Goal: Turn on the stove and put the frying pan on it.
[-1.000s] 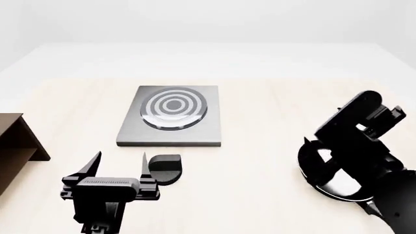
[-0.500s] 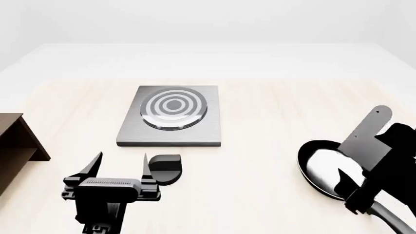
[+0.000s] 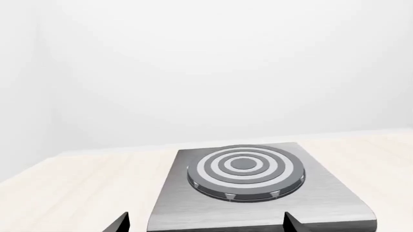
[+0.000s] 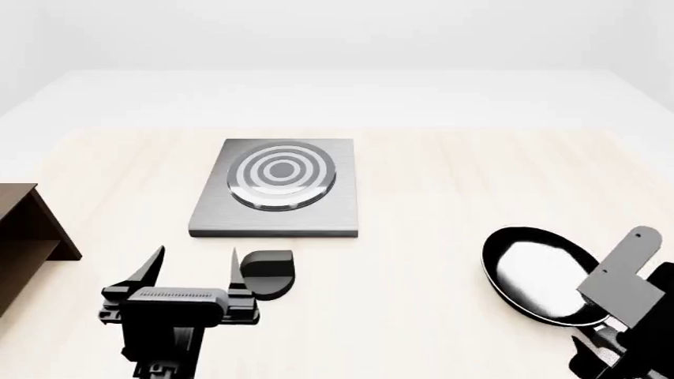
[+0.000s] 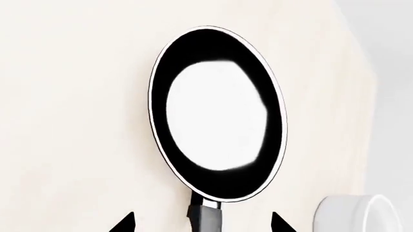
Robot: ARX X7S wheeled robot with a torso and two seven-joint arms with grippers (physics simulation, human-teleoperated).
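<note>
Head view shows the frying pan (image 4: pixel 539 275) on the worktop (image 4: pixel 421 197), near right, well apart from the stove (image 4: pixel 278 188). Right gripper (image 5: pixel 203 226), spread, seemingly straddles the handle (image 5: pixel 206 218); an off-centre pinch could tilt it. Left gripper (image 4: pixel 195 264) spread beside the knob (image 4: pixel 267 272).

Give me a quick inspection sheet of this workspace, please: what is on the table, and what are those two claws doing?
Surface: pale wood-look table, flat.
Job's things: stove, a grey plate with a ringed burner, nothing on it; black knob on the table in front of it; frying pan on the table to the right, apart from the stove, pale inside, handle toward the robot.
Clutter: dark brown shelf at the left edge; white bowl beside the pan's handle.
Grippers: left gripper open, beside the knob, facing the stove; right gripper open, its tips either side of the pan's handle, not closed on it.
Cables: nothing seen.
Surroundings: plain white walls.
</note>
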